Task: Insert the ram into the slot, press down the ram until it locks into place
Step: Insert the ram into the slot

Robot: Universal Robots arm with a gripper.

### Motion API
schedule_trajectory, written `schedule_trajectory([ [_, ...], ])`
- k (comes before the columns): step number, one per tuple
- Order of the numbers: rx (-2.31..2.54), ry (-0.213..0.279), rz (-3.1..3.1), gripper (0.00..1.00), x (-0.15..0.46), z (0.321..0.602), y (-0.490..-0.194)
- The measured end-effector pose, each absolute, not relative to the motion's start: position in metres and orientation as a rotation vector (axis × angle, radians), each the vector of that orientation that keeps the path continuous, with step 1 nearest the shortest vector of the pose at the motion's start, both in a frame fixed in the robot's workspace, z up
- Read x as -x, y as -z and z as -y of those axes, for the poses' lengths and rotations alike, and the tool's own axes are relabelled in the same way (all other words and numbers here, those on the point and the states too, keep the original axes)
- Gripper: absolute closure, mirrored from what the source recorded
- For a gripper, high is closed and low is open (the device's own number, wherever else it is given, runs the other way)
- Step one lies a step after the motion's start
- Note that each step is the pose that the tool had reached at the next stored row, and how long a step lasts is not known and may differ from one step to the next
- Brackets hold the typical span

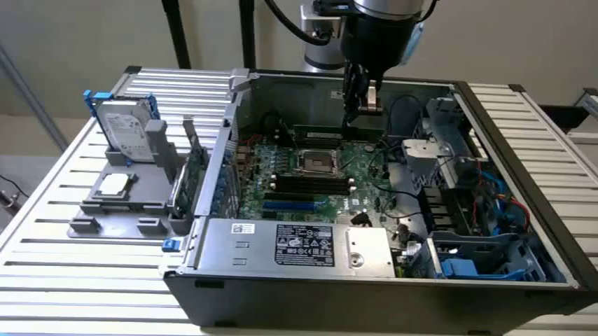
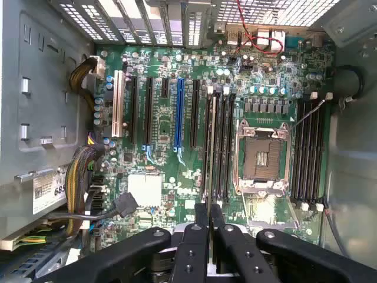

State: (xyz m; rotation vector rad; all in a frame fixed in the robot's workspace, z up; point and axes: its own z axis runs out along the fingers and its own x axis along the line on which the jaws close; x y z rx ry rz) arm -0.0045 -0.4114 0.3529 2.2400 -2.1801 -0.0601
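one gripper [image 1: 360,112] is hanging inside the open computer case [image 1: 280,301] in the exterior view, its fingers pinching the top edge of the ram [image 1: 332,133]. the ram is sitting level and on edge, showing beyond the cpu socket [image 1: 313,162], toward the case's far wall. the slot [image 1: 299,183], one of a bank of parallel black sockets, is lying on the near side of the cpu socket, just beside the blue slot [image 1: 290,205]. toward the exterior view's left a hard drive [image 1: 126,129] is standing on a grey tray [image 1: 103,210] on the slatted table [image 1: 47,280].

in the wrist view the gripper [image 2: 210,217] is showing its two fingers [image 2: 202,215] drawn close together, clamping the ram [image 2: 211,147], which is appearing edge-on as a thin pale line. that line is running along the slot [image 2: 207,177], in the black bank between the cpu socket [image 2: 262,156] and the blue slot [image 2: 179,118]. i cannot tell whether the ram is touching the slot or hovering just over it.
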Motion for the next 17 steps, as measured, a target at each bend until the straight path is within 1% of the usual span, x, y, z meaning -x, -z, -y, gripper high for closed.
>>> schedule_trajectory([
  [10,-2.240,0.060,2.180,0.87,0.005,0.411,-0.353],
  [17,-2.241,0.059,2.181,0.87,0.027,0.410,-0.341],
])
